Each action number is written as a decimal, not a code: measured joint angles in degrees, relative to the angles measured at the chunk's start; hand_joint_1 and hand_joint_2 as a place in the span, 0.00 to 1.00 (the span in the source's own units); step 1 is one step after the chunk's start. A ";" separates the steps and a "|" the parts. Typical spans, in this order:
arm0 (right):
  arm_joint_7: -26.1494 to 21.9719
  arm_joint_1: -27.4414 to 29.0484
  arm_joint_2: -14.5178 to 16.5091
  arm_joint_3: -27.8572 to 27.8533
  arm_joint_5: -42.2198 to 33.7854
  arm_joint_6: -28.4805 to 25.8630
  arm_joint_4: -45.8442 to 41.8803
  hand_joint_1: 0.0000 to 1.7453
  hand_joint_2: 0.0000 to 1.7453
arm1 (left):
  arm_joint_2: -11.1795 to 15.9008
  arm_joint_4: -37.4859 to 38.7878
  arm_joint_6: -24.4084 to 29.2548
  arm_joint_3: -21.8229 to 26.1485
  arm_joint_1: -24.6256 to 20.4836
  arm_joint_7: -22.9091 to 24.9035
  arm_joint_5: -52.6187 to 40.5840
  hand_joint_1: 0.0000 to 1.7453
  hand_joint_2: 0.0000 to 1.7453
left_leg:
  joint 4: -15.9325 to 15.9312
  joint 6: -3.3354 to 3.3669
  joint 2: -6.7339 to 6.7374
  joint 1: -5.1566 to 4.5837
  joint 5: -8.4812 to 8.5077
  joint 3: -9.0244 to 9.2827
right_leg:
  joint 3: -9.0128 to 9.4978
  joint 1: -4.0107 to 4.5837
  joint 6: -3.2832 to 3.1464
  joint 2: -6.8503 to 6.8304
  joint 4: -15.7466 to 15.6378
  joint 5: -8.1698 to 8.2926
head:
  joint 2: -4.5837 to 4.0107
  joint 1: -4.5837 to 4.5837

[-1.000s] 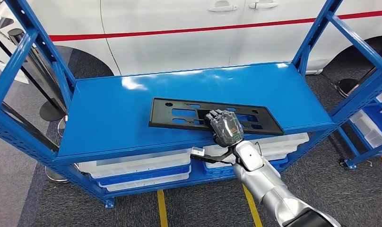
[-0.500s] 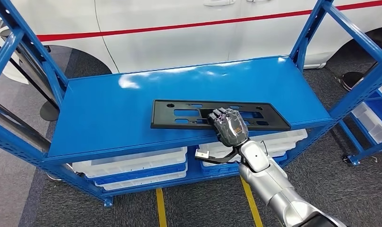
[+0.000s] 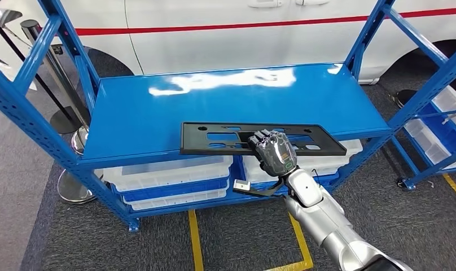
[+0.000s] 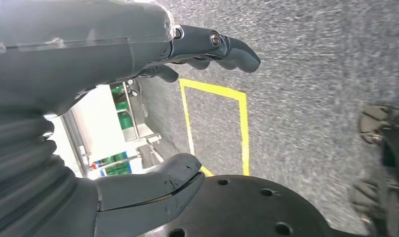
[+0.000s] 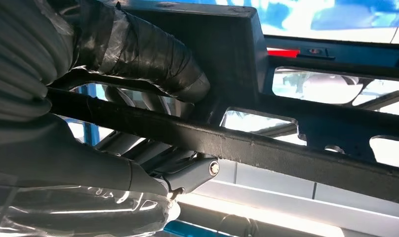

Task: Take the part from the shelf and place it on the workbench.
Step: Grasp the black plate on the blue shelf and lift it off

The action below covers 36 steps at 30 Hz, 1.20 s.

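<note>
The part (image 3: 226, 138) is a long flat black plastic plate with cut-outs. My right hand (image 3: 273, 151) grips its near edge right of the middle and carries it level, overhanging the front edge of the blue shelf (image 3: 158, 113). In the right wrist view the thumb (image 5: 153, 59) lies under one side of the part's (image 5: 306, 123) bar and the fingers (image 5: 187, 175) curl over the other. My left hand (image 4: 138, 89) hangs over the grey carpet with fingers apart and nothing in it.
The shelf frame's blue uprights (image 3: 39, 113) stand at both sides. White and blue bins (image 3: 169, 180) fill the lower level. A white car (image 3: 242, 28) stands behind. Yellow floor lines (image 3: 194, 243) run below. A stanchion base (image 3: 73, 186) stands at the left.
The whole picture has shifted, so the camera moved back from the shelf. The part, held in my right hand, has come forward from lying on the shelf top to overhanging its front edge.
</note>
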 joint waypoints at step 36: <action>-0.90 -3.13 0.13 0.37 -3.09 0.00 0.51 1.00 1.00 | 0.28 0.11 -0.02 1.42 -0.18 0.03 -0.66 0.00 1.00 | -0.54 -2.03 -0.02 0.64 4.97 -4.37 | 14.57 0.66 -1.99 -0.03 -16.86 0.63 | 0.00 0.11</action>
